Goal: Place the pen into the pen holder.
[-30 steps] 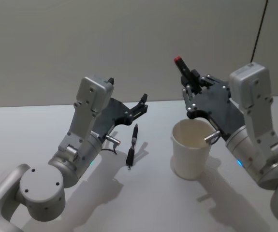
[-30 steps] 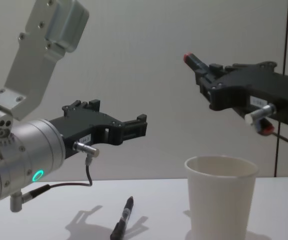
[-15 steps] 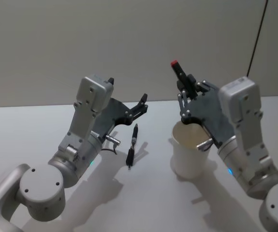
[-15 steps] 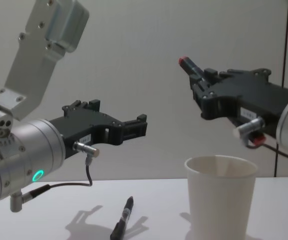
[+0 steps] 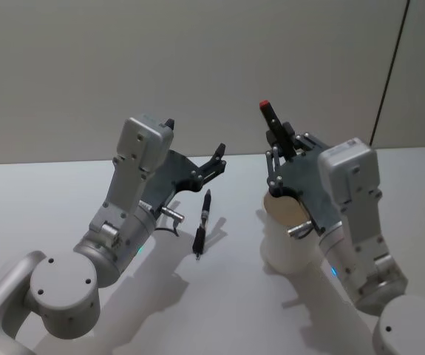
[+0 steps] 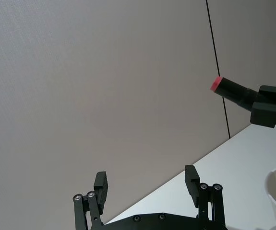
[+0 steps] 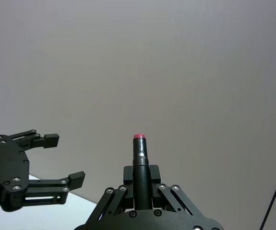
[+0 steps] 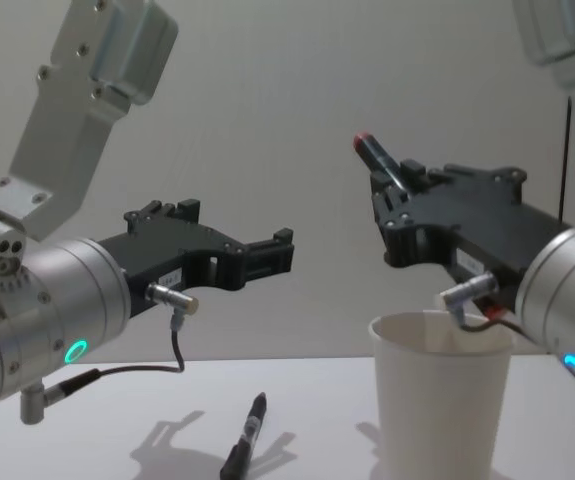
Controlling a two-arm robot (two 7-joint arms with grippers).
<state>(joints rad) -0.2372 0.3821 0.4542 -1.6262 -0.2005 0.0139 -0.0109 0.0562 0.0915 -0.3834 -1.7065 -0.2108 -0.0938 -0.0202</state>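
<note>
Head view, hidden: 3 o'clock side of the pen holder [image 5: 279,251] rim, behind the right hand [image 5: 281,142]; lower end of the red-tipped pen [image 5: 273,120], buried between the fingers.
Chest view, cut off: base of the pen holder and lower end of the black pen [image 8: 246,440], both past the bottom edge.
Hard to tell: how far the held pen runs back inside the hand; whether the hand's underside touches the rim.
Right hand: clamped narrow on the red-tipped pen, raised just over the pen holder's mouth.
Red-tipped pen: red end up, leaning toward 11 o'clock in the head view; at 12 o'clock of the pen holder, clear of the table [image 5: 49,200].
Left hand [image 5: 218,159]: spread wide, holding nothing, raised off the table, at 9 o'clock of the right hand with a gap between.
Black pen: flat on the table, at 9 o'clock of the pen holder and apart from it; at 6 o'clock of the left hand's fingertips in the head view; touched by neither hand.
Pen holder: upright on the table, mouth upward.
</note>
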